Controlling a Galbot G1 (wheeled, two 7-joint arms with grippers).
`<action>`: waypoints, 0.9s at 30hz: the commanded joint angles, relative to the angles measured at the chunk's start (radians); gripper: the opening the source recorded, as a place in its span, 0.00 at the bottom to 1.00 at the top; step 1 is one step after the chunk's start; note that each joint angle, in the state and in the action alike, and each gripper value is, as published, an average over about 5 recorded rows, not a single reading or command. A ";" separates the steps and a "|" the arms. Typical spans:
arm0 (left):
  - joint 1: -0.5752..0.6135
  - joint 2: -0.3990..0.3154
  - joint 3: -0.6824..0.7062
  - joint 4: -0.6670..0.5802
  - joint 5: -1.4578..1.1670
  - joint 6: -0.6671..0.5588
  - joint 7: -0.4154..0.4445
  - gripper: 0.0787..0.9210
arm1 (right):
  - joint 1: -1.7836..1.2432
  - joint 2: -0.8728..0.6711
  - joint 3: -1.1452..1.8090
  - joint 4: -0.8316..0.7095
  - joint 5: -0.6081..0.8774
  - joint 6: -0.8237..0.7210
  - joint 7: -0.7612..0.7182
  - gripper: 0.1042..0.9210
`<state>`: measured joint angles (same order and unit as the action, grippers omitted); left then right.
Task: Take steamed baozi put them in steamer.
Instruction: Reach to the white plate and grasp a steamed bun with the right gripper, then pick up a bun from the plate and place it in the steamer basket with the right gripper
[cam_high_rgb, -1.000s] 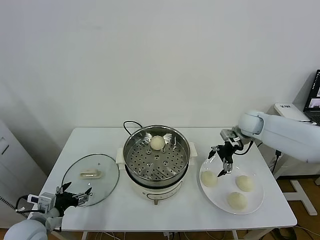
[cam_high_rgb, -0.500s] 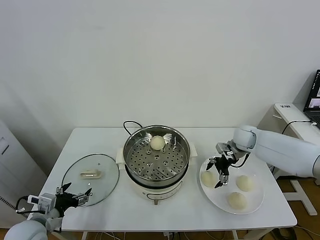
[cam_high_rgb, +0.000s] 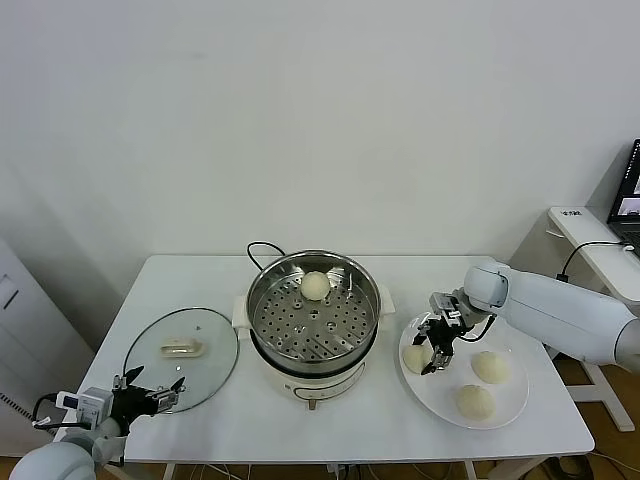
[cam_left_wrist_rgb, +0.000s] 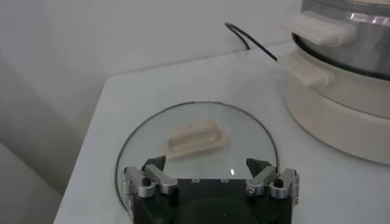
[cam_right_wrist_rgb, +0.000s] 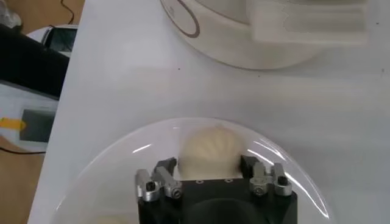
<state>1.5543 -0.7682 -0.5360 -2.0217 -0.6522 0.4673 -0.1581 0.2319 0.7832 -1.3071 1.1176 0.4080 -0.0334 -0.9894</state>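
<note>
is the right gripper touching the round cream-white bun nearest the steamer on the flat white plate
Touching. The right wrist view shows the right gripper with a finger on each side of the round cream-white bun, no gap visible.

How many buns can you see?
4. One bun sits in the steamer. Three are on the white plate: one between the right gripper's jaws, one at the plate's right, one nearest the table's front edge.
</note>
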 joint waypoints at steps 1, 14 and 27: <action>0.000 0.000 0.001 -0.001 0.000 0.002 -0.001 0.88 | -0.006 -0.002 0.012 -0.002 -0.003 -0.003 0.005 0.45; -0.005 -0.001 0.001 -0.002 0.000 0.012 -0.011 0.88 | 0.534 -0.107 -0.296 0.235 0.169 -0.041 -0.050 0.42; -0.011 0.005 0.003 -0.002 0.000 0.018 -0.018 0.88 | 0.795 -0.007 -0.307 0.390 0.459 -0.206 0.033 0.42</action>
<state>1.5437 -0.7643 -0.5334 -2.0251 -0.6524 0.4846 -0.1754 0.8564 0.7386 -1.5830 1.4196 0.7171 -0.1657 -1.0013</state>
